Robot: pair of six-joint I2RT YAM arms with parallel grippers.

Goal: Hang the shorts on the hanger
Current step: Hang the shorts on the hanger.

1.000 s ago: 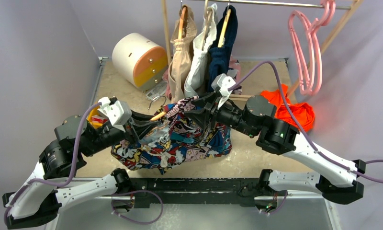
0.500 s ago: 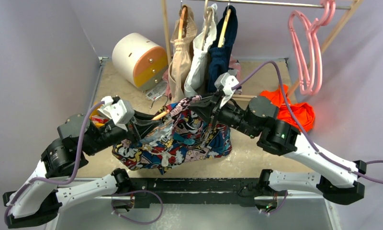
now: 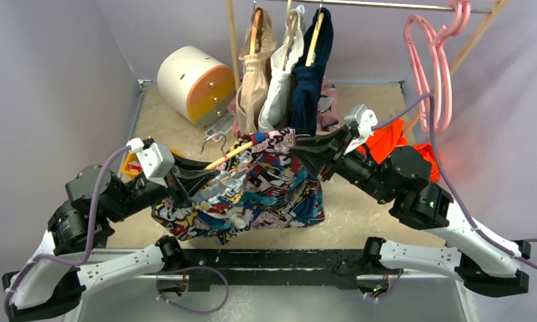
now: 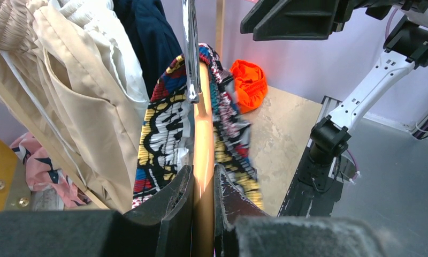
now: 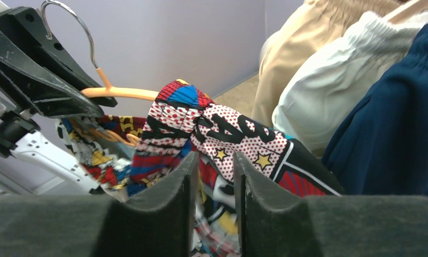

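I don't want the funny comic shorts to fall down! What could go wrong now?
The shorts hang bunched over the far end of the hanger, so they might slide off. The left gripper pinches only one thin arm of the hanger, so the cloth's weight may twist it. The right gripper sits close to the navy garment and could snag it.

The worktop [image 3: 360, 215] is a mottled tan slab. At its far left corner 1 white drum [image 3: 193, 82] with an orange-and-yellow face lies on its side. A crumpled orange garment [image 3: 390, 139] lies at the right, partly under an arm. A pink patterned cloth [image 3: 328, 100] lies at the back. The shorts [image 3: 266, 194] hang down toward the surface, but whether they touch it cannot be told.
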